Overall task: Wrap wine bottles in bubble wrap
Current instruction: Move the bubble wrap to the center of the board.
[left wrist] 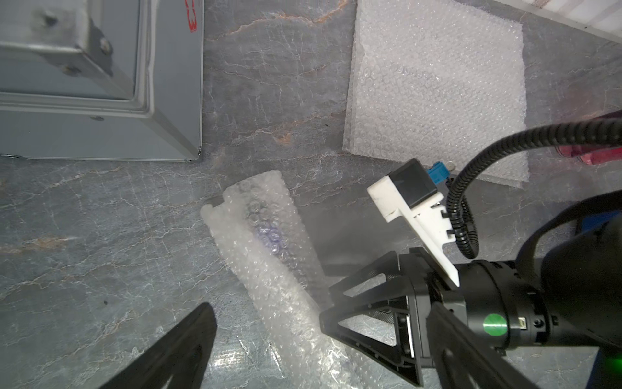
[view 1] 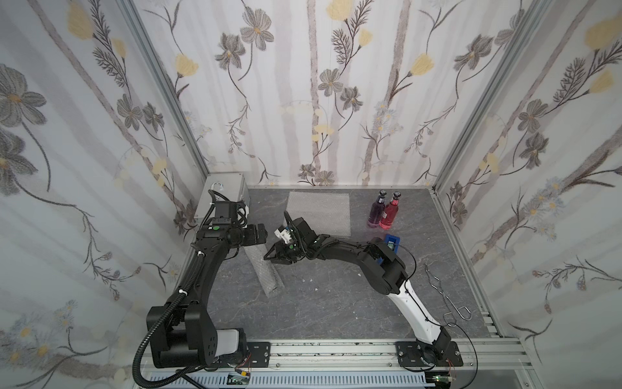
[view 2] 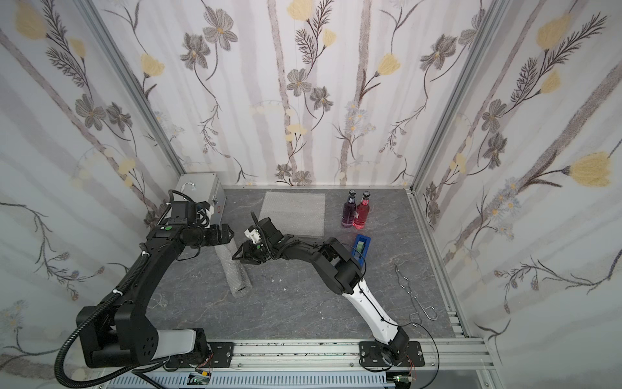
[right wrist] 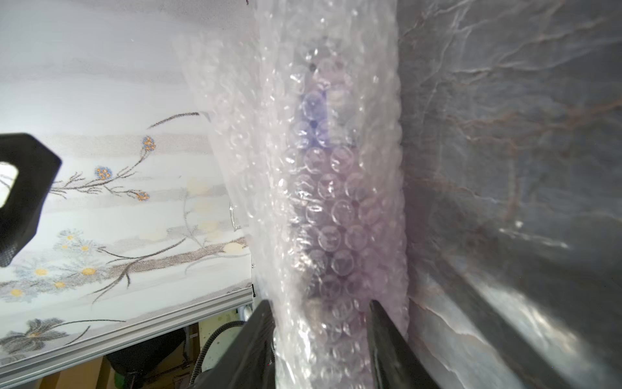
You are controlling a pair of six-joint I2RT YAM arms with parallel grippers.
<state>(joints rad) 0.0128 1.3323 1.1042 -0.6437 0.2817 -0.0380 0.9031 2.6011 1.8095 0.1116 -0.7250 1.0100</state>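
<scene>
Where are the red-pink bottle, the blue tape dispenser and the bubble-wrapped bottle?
red-pink bottle point(view 1: 389, 215): in a top view, on its body.
blue tape dispenser point(view 1: 393, 237): in a top view, on its frame.
bubble-wrapped bottle point(view 1: 265, 274): in a top view, mid-roll.

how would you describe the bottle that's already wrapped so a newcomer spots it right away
On the grey marbled table, look just in front of the silver metal case in the far left corner. There lies the wrapped bottle, a slanting bubble-wrap roll showing faint purple; the purple bottle and red-pink bottle stand bare and upright.

Black arms point(view 1: 198, 269), white links point(view 1: 415, 303), ribbed cable point(view 1: 145, 337)
</scene>
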